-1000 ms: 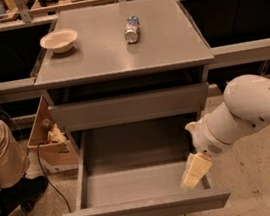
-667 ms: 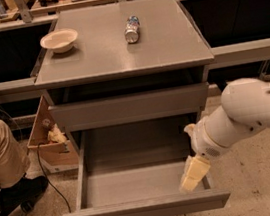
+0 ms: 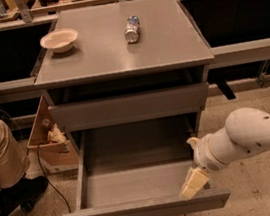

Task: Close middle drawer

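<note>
The middle drawer (image 3: pixel 136 184) of the grey cabinet (image 3: pixel 121 51) is pulled far out toward me, and its long grey tray is bare inside. Its flat front (image 3: pixel 145 210) lies near the bottom of the view. The drawer front above it (image 3: pixel 130 106) sits nearly flush with the cabinet. The third drawer is hidden under the open one. My gripper (image 3: pixel 194 183), cream-coloured at the end of a white arm (image 3: pixel 251 138) coming in from the right, hangs at the right part of the open drawer's front panel, its fingertips in front of the panel's top edge.
A white bowl (image 3: pixel 59 40) and a can lying on its side (image 3: pixel 132 28) rest on the cabinet top. A person's leg and dark shoe (image 3: pixel 4 160) are at the left, beside a cardboard box (image 3: pixel 49 143) and a floor cable. Dark benches stand behind.
My gripper has dropped slightly and moved a little closer to the drawer's front panel. The drawer itself has not moved.
</note>
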You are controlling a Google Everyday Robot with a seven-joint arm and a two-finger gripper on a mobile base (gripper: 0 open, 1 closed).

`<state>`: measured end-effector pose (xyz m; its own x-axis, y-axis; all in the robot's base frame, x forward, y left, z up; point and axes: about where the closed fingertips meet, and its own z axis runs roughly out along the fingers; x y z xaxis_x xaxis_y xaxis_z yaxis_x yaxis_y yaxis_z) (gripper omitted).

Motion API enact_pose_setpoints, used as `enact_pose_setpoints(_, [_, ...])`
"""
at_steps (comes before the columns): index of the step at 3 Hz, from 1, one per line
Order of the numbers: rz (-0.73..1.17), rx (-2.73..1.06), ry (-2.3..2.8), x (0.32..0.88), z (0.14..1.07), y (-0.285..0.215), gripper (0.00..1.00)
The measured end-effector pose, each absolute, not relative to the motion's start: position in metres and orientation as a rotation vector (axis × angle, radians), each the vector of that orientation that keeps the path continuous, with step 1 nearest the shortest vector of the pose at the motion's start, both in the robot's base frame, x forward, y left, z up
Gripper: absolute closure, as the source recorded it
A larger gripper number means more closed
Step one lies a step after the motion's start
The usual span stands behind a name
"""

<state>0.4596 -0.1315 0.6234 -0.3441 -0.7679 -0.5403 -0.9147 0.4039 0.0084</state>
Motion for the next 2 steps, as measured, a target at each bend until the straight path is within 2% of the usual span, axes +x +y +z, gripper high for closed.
enact_pose_setpoints(2, [0.423, -1.385, 2.135, 0.48, 0.524, -0.139, 0.0])
